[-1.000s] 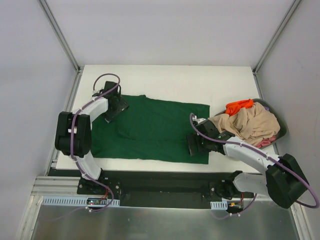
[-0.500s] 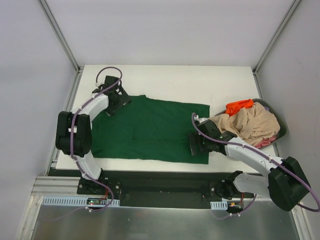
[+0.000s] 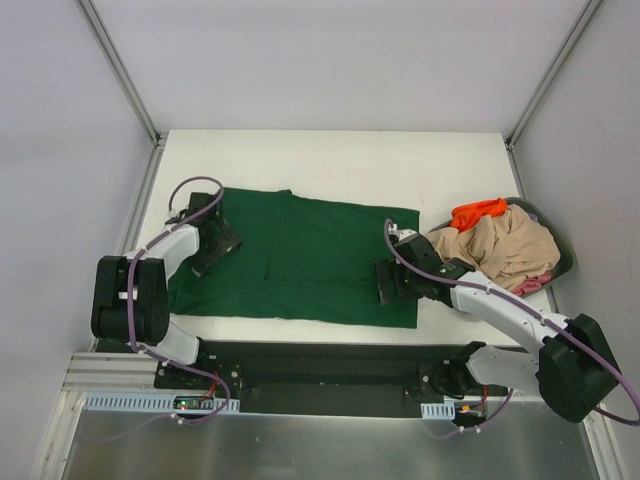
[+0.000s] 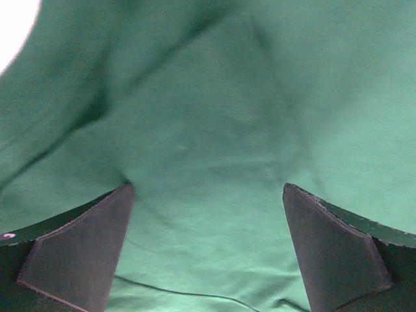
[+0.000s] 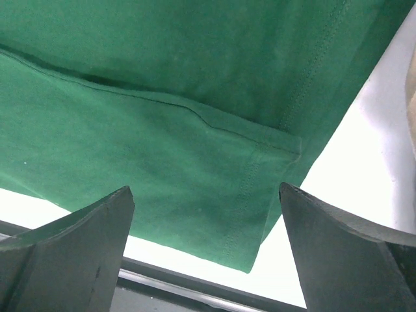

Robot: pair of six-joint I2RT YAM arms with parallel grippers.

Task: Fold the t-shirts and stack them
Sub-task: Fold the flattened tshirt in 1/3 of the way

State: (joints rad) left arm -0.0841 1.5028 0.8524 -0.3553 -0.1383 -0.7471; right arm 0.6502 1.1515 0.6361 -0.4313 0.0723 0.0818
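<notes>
Green t-shirt (image 3: 300, 260) lies spread flat across the middle of the white table (image 3: 400, 160), its long side running from 9 o'clock to 3 o'clock in the overhead view. A seam or fold line crosses it near the centre.

My left gripper (image 3: 215, 245) sits over the shirt's 9 o'clock end, down close to the cloth. In its wrist view the jaws stand wide apart (image 4: 205, 195), with rumpled green fabric (image 4: 214, 130) filling the space between them and nothing pinched. My right gripper (image 3: 392, 283) hovers over the shirt's corner at about 4 o'clock. Its jaws are spread just as wide (image 5: 205, 192) and hold nothing. Below them I see the hemmed corner of the shirt (image 5: 162, 97), a stitched edge lying over another green layer, with bare table beyond it toward 3 and 6 o'clock.

Out at 3 o'clock, at the table's right edge, a dark round basket (image 3: 562, 255) holds the other shirts in a heap. The beige t-shirt (image 3: 505, 250) is draped on top and spills over the rim toward my right arm. The orange t-shirt (image 3: 478, 212) pokes out at the heap's 11 o'clock. A bit of pink t-shirt (image 3: 535, 285) shows at its 5 o'clock.
</notes>
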